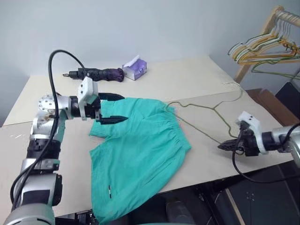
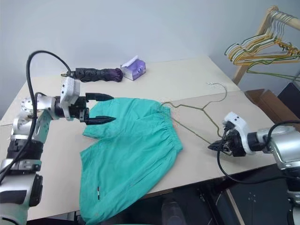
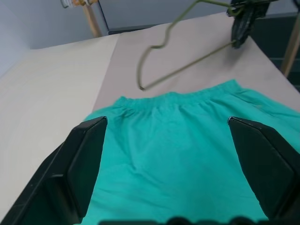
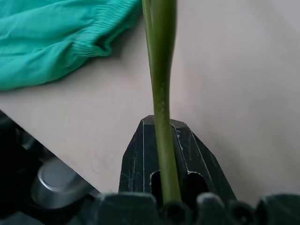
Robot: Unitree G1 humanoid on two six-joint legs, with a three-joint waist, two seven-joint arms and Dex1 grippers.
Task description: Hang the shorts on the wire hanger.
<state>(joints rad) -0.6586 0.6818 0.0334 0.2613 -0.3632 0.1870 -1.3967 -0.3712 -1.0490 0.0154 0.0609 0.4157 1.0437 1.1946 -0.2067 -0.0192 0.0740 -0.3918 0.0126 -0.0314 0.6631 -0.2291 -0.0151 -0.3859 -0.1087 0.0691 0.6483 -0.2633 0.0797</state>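
From the head camera, you see a pale table [image 1: 197, 79] with the shorts [image 1: 140, 150] spread across its near middle, one leg hanging over the front edge. Your left arm comes in from the left side, forearm bent inward, and the left gripper [image 1: 114, 108] points roughly level toward the right, hovering above the upper left corner of the shorts. Its two black fingers stand wide apart and hold nothing. The wire hanger [image 1: 211, 110] is held above the table to the right of the shorts, its hook toward the far right edge and one corner touching the waistband. Your right arm reaches in low from the right side, and the right gripper [image 1: 227, 146] is clamped on the hanger's near corner, just beside the table's front edge. At the back of the table lie a dark folded umbrella [image 1: 96, 73] and a purple tissue pack [image 1: 134, 68]. A wooden rack with a bunch of hangers [image 1: 262, 49] stands at far right.

From the left wrist camera, the open fingers [image 3: 82, 164] frame the shorts' gathered waistband, with the hanger beyond.

From the right wrist camera, closed fingers [image 4: 140, 159] pinch the olive wire, shorts nearby.
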